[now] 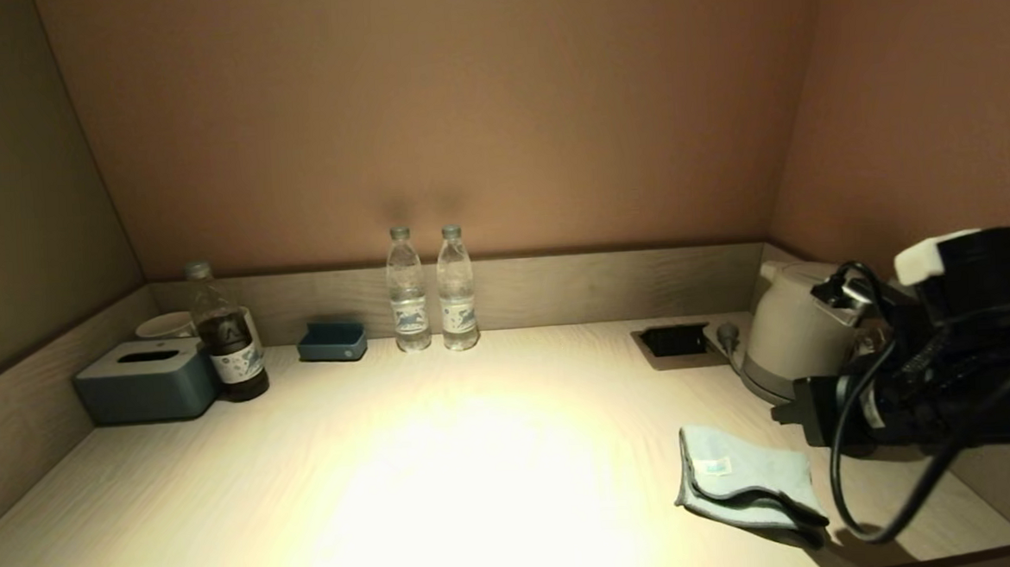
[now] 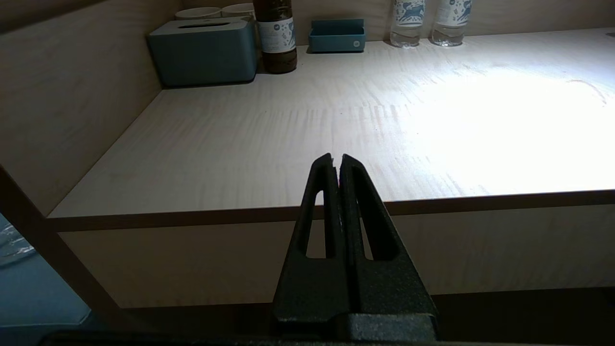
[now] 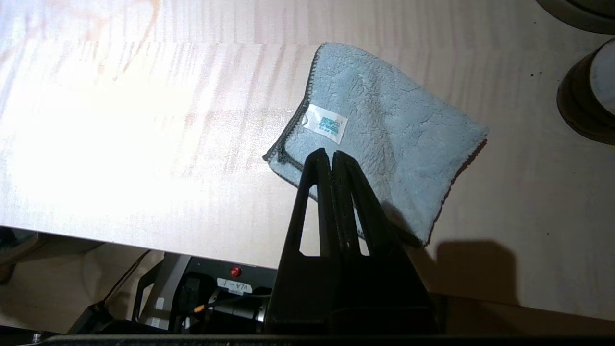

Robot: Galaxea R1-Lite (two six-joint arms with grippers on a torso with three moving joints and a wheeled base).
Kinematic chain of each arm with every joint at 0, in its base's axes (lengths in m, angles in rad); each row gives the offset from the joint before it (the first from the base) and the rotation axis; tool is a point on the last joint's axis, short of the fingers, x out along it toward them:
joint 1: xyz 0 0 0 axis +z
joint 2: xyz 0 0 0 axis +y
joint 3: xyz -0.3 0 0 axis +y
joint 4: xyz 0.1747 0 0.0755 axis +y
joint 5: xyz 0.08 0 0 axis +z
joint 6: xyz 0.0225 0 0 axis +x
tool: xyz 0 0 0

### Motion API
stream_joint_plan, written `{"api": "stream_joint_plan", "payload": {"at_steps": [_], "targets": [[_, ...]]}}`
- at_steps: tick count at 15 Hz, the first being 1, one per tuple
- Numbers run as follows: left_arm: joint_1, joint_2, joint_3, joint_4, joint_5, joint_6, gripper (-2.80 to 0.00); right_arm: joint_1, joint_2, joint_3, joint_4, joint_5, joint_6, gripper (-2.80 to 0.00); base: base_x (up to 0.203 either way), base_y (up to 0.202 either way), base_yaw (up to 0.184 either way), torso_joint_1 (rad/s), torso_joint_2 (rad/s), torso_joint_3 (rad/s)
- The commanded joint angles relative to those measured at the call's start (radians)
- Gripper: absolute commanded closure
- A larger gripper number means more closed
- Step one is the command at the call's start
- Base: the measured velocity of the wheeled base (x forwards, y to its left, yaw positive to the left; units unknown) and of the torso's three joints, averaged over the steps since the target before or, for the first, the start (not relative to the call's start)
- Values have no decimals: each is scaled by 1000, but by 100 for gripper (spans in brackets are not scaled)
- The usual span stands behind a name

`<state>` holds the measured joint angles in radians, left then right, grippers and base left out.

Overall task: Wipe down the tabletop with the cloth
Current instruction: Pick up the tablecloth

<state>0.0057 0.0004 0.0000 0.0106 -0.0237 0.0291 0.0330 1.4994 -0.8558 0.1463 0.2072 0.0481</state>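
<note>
The cloth (image 1: 744,483), a folded light-blue towel with dark edging and a white label, lies flat on the pale wood-grain tabletop (image 1: 445,459) near its front right. It also shows in the right wrist view (image 3: 394,139). My right arm (image 1: 951,381) reaches in from the right, above the cloth. My right gripper (image 3: 331,154) is shut and empty, with its tips over the cloth's near edge beside the label. My left gripper (image 2: 335,157) is shut and empty, held low in front of the tabletop's front edge (image 2: 192,214) on the left side.
A white kettle (image 1: 797,337) stands behind the cloth, next to the dark socket recess (image 1: 674,340). Two water bottles (image 1: 432,287) stand at the back rim. A tea bottle (image 1: 229,337), blue-grey tissue box (image 1: 143,380), small blue tray (image 1: 332,340) and cup (image 1: 166,325) sit at back left.
</note>
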Motion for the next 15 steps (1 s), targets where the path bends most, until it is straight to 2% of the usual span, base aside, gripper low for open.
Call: {"api": "stream_joint_plan", "payload": {"at_steps": [1,7,8,11,13,15], "targets": [[0,0,0,0,-1,0,0,1,154,-46,35,1,1,0,0,0,0,0,0,0],[0,0,0,0,1,0,0,-1,223,-83,54,-6,-1,0,0,0,0,0,0,0],[0,0,0,0,1,0,0,-1,220,-83,56,-9,1,-280,0,0,0,0,0,0],[0,0,0,0,-1,0,0,1,208,-83,74,-51,-2,-280,0,0,0,0,0,0],[0,0,0,0,1,0,0,1,245,-95,86,-172,-18,-280,0,0,0,0,0,0],[0,0,0,0,-1,0,0,1,265,-103,94,-212,-25,-280,0,0,0,0,0,0]]}}
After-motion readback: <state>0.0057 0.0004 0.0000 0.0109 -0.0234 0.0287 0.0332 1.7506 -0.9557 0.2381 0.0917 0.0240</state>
